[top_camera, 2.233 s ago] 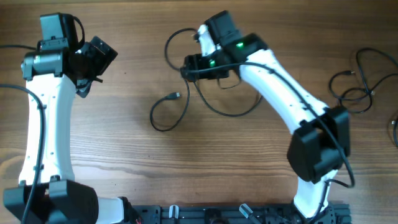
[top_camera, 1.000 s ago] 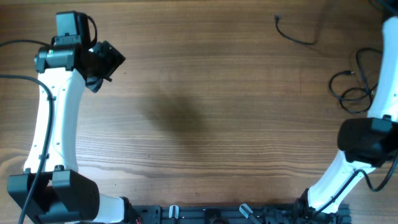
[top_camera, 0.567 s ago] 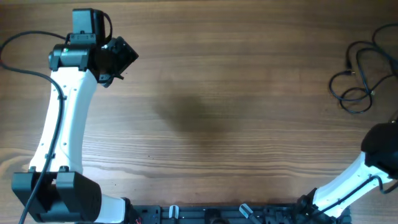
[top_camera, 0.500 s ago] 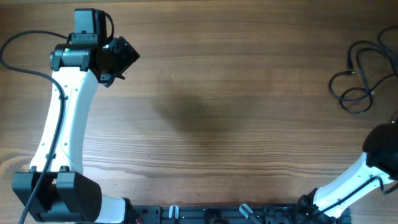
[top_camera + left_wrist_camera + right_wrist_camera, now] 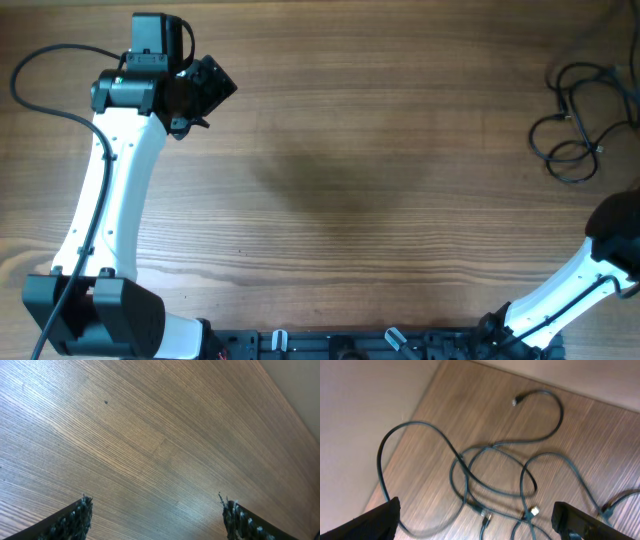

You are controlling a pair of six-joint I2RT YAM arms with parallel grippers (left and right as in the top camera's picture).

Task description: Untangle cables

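Observation:
Several thin black cables lie in loose overlapping loops at the table's far right edge. In the right wrist view the cables spread over the wood near the table edge, with small plugs showing. My right gripper is open and empty, hovering above those loops; its fingers are out of the overhead view. My left gripper is at the far left, open and empty over bare wood, far from the cables.
The right arm's base link stands at the lower right, close below the cable pile. The left arm's thicker black wire arcs at the far left. The table edge runs beside the cables.
The right arm has swung from the table's middle to the far right, and the cable that lay in the middle now lies with the pile there. The left gripper has shifted a little rightward.

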